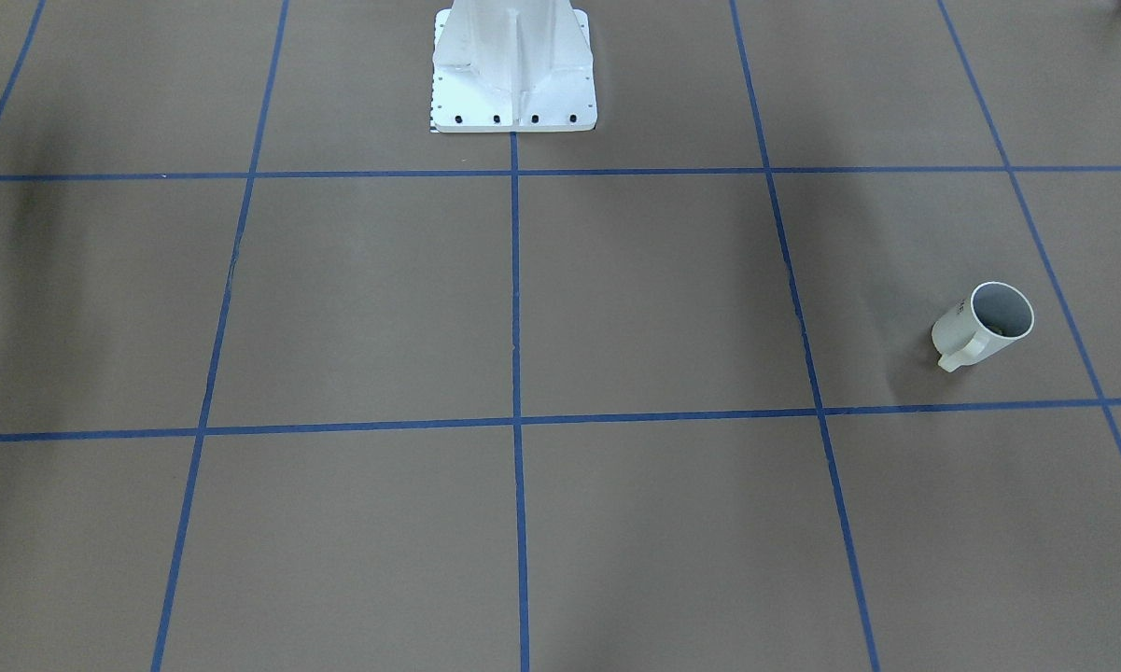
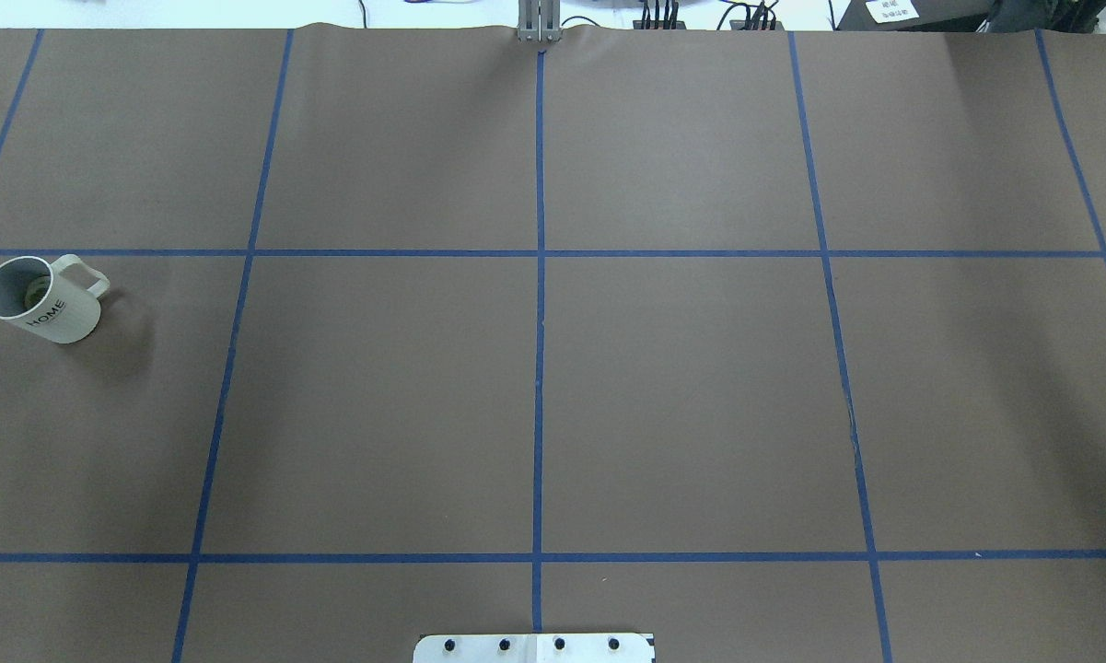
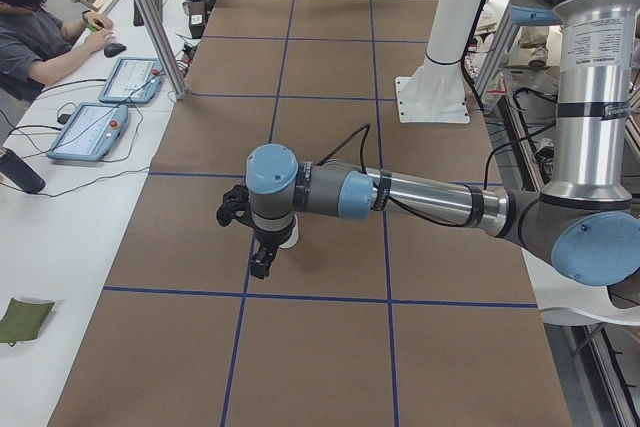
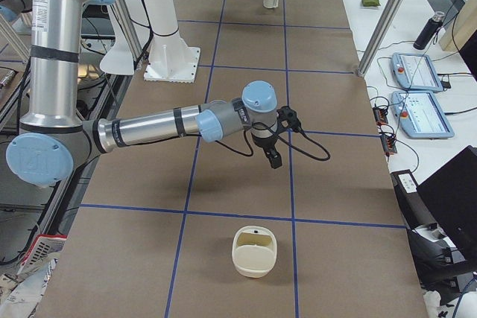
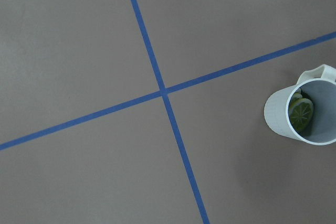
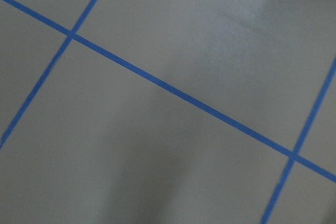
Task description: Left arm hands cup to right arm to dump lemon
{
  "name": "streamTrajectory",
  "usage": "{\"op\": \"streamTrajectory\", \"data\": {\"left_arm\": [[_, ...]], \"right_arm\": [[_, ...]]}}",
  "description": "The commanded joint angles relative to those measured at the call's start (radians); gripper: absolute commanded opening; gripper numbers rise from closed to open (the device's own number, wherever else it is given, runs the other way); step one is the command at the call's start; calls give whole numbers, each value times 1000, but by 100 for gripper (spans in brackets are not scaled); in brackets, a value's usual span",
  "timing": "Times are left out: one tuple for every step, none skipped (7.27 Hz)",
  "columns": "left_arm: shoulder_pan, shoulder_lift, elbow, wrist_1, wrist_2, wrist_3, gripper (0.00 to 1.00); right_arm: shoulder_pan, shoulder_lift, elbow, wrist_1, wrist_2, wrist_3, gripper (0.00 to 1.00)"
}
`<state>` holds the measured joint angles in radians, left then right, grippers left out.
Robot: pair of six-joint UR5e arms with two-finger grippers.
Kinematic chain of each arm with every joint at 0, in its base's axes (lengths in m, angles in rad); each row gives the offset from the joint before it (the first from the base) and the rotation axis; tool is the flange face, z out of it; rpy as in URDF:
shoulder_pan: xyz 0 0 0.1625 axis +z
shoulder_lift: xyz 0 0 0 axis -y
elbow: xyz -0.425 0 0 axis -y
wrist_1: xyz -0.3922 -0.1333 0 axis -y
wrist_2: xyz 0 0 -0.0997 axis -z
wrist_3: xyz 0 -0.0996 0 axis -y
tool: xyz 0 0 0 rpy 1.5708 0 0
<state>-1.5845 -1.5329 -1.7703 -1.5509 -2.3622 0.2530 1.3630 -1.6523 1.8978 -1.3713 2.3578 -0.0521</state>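
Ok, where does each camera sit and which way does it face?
Front: across the table, facing the base at top; cup right.
Overhead: behind the base, looking forward and down; cup left.
Left side: table's end; left arm near, left gripper partly hiding cup.
Right side: opposite end; right arm, right gripper near, cup far.
Left wrist: downward; cup holding lemon, no fingers.
Right wrist: downward; table, tape, no fingers.
Shared: all but the right wrist show the cup.

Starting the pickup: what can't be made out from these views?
Left pincer: open or shut unclear; shows only in the left side view.
Right pincer: same, in the right side view; just its tips at the left side view's top edge.
Cup: cut by the left wrist view's right edge; mostly behind the left pincer in the left side view.
Lemon: a speck in the overhead view.
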Motion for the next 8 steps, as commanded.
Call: {"op": "streamTrajectory", "data": {"left_arm": [[91,-3,15,-15,-125,-8,100],[156,-19,37,-20,-130,-49,100],[169,-53,73,-76,-131,-174,100],[201,-56,118,-198,-118,-308,100],[234,-68,186,-357,-115,-449,100],[262,-81,248,-471,-102,-556,100],[306,-82,256,-509,-30,-649,100],[348,-82,253,-527,15,-700,100]], "right_arm": [[-152,113,-3,30,-8,207,100],[-197,158,-2,41,-9,298,100],[-231,193,0,41,-14,360,99],[-263,215,6,41,-44,400,99],[-306,239,6,43,-86,450,99],[-336,253,6,41,-124,469,99],[-344,256,6,41,-133,471,99],[-346,258,6,41,-135,471,99]]}}
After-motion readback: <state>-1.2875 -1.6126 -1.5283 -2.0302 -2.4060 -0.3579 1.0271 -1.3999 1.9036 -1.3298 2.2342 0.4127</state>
